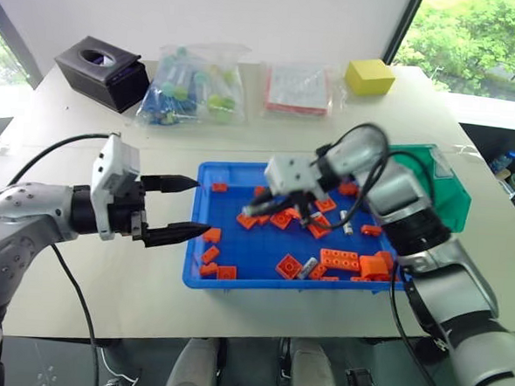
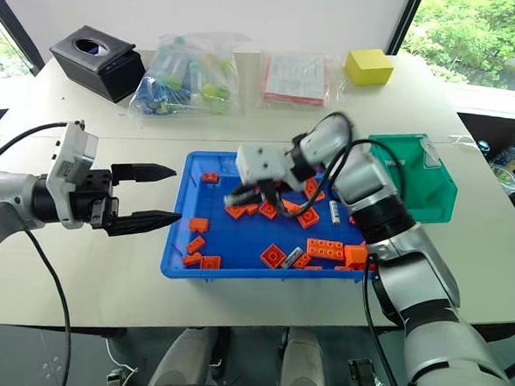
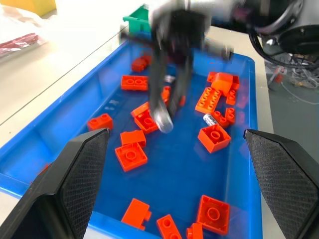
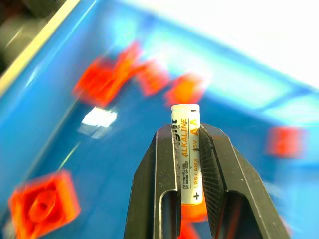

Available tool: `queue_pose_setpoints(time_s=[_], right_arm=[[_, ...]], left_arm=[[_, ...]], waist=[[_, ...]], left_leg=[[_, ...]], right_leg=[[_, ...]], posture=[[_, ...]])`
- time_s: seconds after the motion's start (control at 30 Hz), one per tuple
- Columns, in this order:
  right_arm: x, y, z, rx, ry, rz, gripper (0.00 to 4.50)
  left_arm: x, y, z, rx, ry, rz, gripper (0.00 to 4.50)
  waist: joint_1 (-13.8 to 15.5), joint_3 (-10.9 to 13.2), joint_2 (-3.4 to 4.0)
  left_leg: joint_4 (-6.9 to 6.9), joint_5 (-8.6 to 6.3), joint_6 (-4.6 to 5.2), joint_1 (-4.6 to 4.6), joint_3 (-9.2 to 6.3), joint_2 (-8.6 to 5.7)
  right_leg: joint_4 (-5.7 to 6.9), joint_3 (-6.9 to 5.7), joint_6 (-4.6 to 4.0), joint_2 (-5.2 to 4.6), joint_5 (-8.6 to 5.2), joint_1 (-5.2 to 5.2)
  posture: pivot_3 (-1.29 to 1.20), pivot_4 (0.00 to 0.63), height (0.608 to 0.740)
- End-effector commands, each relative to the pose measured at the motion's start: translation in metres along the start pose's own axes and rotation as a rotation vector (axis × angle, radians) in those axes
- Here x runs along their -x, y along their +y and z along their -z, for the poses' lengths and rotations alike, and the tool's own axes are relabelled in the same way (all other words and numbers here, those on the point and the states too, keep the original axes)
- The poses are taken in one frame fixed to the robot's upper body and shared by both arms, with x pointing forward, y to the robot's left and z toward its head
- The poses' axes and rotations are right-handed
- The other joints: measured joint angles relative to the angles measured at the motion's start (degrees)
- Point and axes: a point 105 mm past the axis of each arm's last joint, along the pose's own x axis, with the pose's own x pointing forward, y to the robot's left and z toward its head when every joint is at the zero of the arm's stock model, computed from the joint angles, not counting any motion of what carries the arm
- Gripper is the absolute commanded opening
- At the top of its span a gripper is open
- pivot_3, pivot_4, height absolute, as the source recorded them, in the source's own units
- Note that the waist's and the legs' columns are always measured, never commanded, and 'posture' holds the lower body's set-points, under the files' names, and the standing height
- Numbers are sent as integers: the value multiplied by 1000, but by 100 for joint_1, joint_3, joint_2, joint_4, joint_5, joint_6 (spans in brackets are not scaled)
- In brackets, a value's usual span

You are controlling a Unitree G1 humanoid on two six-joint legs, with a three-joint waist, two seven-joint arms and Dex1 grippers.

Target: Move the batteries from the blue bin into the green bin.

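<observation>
Head views: the right gripper (image 1: 302, 211) hangs over the blue bin (image 1: 202, 275), the green bin (image 1: 446, 200) just beyond; loose batteries (image 1: 309, 267) lie among orange bricks (image 1: 339, 259). Left wrist view: the left gripper (image 3: 179, 174) has jaws wide, empty. Right wrist view: jaws clamp one battery (image 4: 186, 149).

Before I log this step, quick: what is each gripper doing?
Left gripper: open, empty, beside the blue bin.
Right gripper: shut on a battery, over the bin.
</observation>
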Motion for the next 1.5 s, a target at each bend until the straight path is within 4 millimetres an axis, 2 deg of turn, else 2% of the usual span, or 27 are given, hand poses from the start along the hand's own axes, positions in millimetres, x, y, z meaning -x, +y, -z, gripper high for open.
queue_pose_setpoints(time_s=[0.03, 0.07, 0.13, 0.2, 0.27, 0.33, 0.43, 0.53, 0.7, 0.77, 0.83, 0.97, 1.1, 1.23, 1.33, 1.43, 1.5], right_arm=[[70, -22, -7, -145, -27, 341, 52], [83, -24, -4, -175, -15, 405, 52], [125, -27, 16, -264, 55, 602, 52], [165, -22, 37, -333, 134, 766, 52], [194, -14, 55, -391, 201, 907, 52], [211, -6, 69, -445, 243, 1002, 52], [217, 10, 86, -493, 286, 1046, 52], [214, 21, 99, -526, 306, 1062, 52], [211, 27, 113, -543, 344, 1104, 2501], [212, 27, 114, -530, 350, 1116, 3610], [213, 26, 110, -533, 328, 1114, 4484], [210, 25, 93, -518, 257, 1054, 4484], [175, 32, 56, -429, 145, 776, 4484], [136, 49, 38, -373, 113, 487, 4484], [112, 61, 40, -311, 145, 309, 4484], [83, 65, 61, -194, 234, 152, 4484], [75, 66, 68, -149, 258, 91, 4484]], left_arm=[[-4, 0, -3, -19, -19, 22, 4500], [-4, 0, -3, -19, -20, 24, 4500], [-6, 2, -4, -19, -23, 30, 4500], [-6, 3, -4, -18, -25, 36, 4500], [-8, 4, -4, -20, -26, 42, 4500], [-9, 6, -5, -22, -28, 46, 4500], [-12, 8, -7, -28, -35, 54, 4500], [-14, 9, -8, -35, -39, 62, 4500], [-15, 12, -12, -43, -43, 62, 4500], [-15, 12, -13, -44, -44, 61, 4500], [-14, 12, -13, -46, -43, 59, 4500], [-13, 12, -13, -47, -42, 56, 4500], [-13, 13, -14, -48, -40, 50, 4500], [-13, 14, -14, -53, -40, 50, 4500], [-14, 15, -15, -58, -42, 52, 4500], [-14, 15, -17, -64, -46, 50, 4500], [-14, 14, -18, -65, -47, 48, 4500]], waist=[[77, 0, 0], [110, -1, -1], [132, -2, -3], [122, -2, -3], [106, -1, -2], [78, -1, -2], [43, -2, -1], [46, -2, 0], [74, -2, 0], [89, -2, 0], [91, -2, -1], [95, -1, -1], [94, -1, 0], [84, -1, -3], [88, -1, -3], [83, -1, -3], [79, 0, -4]], left_leg=[[0, 0, 0, -1, 1, -1], [0, -1, 0, -1, 3, -1], [1, -1, 0, -6, 17, -3], [0, -1, 2, -9, 22, -3], [0, -3, 5, -12, 27, -3], [-2, -3, 7, -13, 33, -2], [-3, -3, 8, -10, 41, 6], [-2, -3, 9, -9, 43, 8], [1, -3, 9, -9, 45, 8], [1, -3, 9, -9, 45, 8], [1, -3, 9, -9, 45, 8], [1, -3, 10, -10, 44, 8], [1, -4, 11, -10, 41, 9], [1, -4, 11, -9, 38, 12], [2, -4, 11, -9, 36, 12], [3, -4, 11, -9, 38, 10], [3, -4, 11, -9, 39, 10]], right_leg=[[-3, 0, 0, -1, 0, 0], [-6, 0, 0, -1, 0, 1], [-14, -1, -1, 0, 0, 4], [-17, -1, -1, 0, 0, 4], [-18, -1, -1, 0, 0, 1], [-16, 0, -1, 0, 1, -3], [-13, 1, -7, 5, 5, -8], [-13, 3, -6, 5, 6, -6], [-13, 10, -6, 5, 6, -7], [-13, 10, -6, 6, 6, -7], [-14, 11, -6, 6, 6, -6], [-14, 11, -6, 6, 6, -6], [-14, 11, -6, 6, 5, -6], [-16, 11, -5, 8, 5, -4], [-16, 11, -5, 8, 4, -3], [-17, 11, -5, 7, 4, -3], [-19, 11, -5, 8, 4, -3]], posture=[[0, 150, 692], [0, 150, 692], [0, 150, 692], [0, 150, 692], [0, 150, 692], [0, 150, 692], [0, 150, 692], [0, 150, 692], [0, 150, 692], [0, 150, 692], [0, 150, 692], [0, 150, 692], [0, 150, 692], [0, 150, 692], [0, 150, 692], [0, 150, 692], [0, 150, 692]])
